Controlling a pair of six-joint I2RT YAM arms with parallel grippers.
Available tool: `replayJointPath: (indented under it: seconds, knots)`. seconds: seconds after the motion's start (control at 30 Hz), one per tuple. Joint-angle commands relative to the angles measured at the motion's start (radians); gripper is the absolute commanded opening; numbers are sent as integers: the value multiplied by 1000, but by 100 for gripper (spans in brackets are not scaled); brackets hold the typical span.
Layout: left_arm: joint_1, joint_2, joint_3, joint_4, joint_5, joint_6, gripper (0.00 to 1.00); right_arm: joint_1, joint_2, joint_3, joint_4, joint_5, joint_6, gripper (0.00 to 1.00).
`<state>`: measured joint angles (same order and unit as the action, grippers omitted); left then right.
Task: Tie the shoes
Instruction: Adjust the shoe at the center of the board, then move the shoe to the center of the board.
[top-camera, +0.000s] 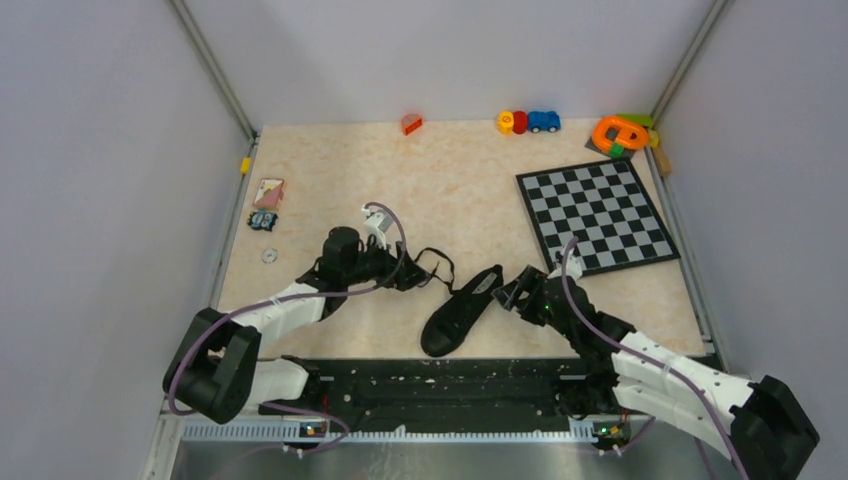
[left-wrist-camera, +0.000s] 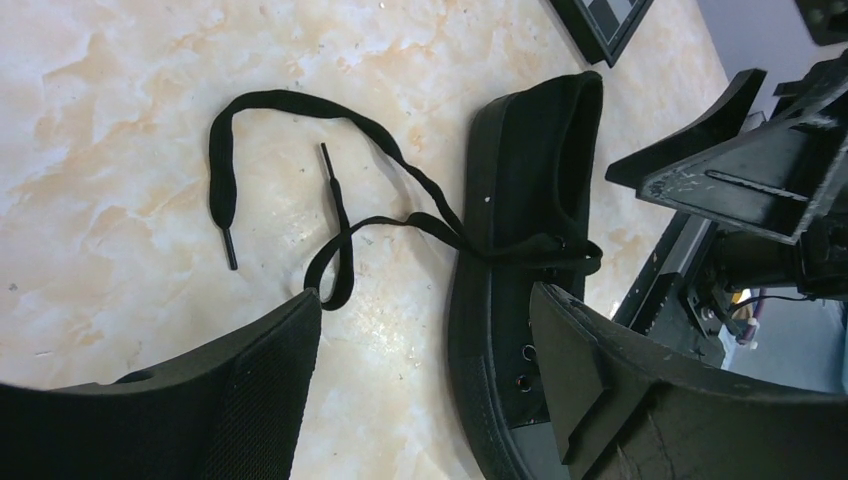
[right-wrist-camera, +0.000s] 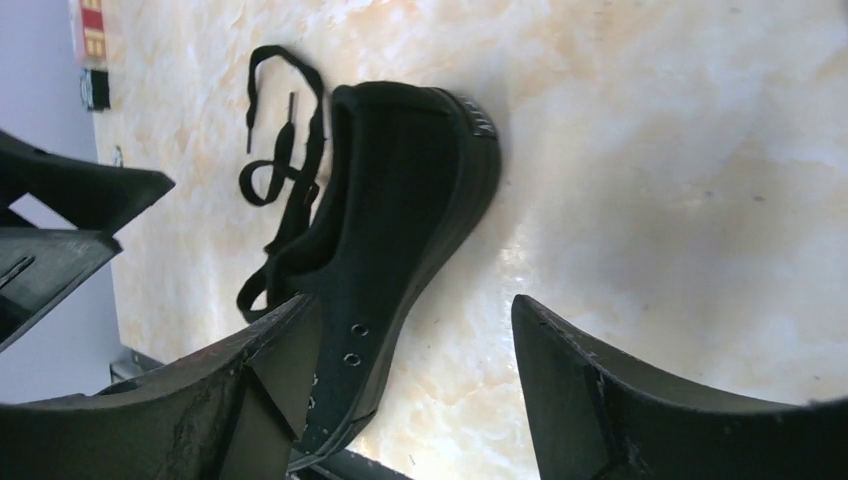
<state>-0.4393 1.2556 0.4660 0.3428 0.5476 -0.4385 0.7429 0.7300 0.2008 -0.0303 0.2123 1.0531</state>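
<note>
Black low-top sneaker (top-camera: 460, 310) lies diagonally on the marbled worktop (top-camera: 450, 170) between both arms, toe toward the near edge, heel toward the chessboard (top-camera: 598, 212). Its thin black laces (left-wrist-camera: 340, 220) trail loose and untied. Left gripper (top-camera: 412, 272) and right gripper (top-camera: 515, 290) gape wide, holding nothing.

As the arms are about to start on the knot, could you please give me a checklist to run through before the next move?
1. Left jaws open, empty: ok.
2. Right jaws open, empty: ok.
3. Shoe within reach of both jaws: ok.
4. Both lace ends free and visible: ok.
5. Laces tied: not ok, lying loose.
</note>
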Motion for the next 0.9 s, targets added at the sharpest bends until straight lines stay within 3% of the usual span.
replayJointPath:
  seconds: [0.0, 0.23, 0.4, 0.63, 0.67, 0.7, 0.87]
  knots:
    - [-6, 5, 33, 9, -11, 31, 80, 10, 82, 105, 50, -68, -89, 72]
    - [-7, -25, 23, 7, -15, 35, 80, 29, 285, 228, 35, -21, -73, 72]
    - [-7, -42, 25, -5, -28, 39, 79, 29, 349, 219, 106, 48, -48, 69]
    - [-6, -69, 17, -14, -50, 41, 78, 29, 458, 312, 76, 106, -88, 67]
    - [-7, -72, 17, -16, -54, 42, 78, 29, 471, 324, 73, 107, -99, 62]
    - [-7, -72, 19, -19, -58, 44, 78, 29, 484, 336, 70, 111, -111, 50]
    - [-6, -95, 21, -39, -78, 47, 75, 29, 526, 413, -25, 160, -161, 18]
